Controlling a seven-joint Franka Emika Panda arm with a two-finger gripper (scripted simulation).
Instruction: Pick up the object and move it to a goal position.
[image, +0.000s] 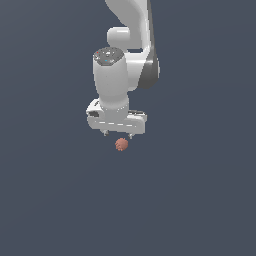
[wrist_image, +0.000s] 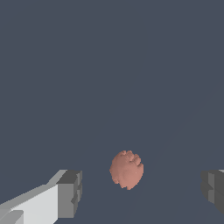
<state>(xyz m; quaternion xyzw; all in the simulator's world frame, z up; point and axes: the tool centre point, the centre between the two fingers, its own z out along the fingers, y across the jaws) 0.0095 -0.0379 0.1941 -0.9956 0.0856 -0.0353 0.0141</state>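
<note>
The object (image: 121, 144) is a small reddish-pink bumpy ball lying on the dark grey floor, just below the white gripper (image: 118, 134) in the exterior view. In the wrist view the object (wrist_image: 126, 169) shows between the two grey fingertips (wrist_image: 70, 194), closer to one of them, with wide gaps on both sides. The gripper (wrist_image: 142, 192) is open and touches nothing. Its fingers are mostly hidden behind the hand body in the exterior view, so how high it hangs above the ball is unclear.
The white arm (image: 130, 35) rises from the gripper toward the top of the exterior view. A plain dark grey floor (image: 200, 200) spreads all around.
</note>
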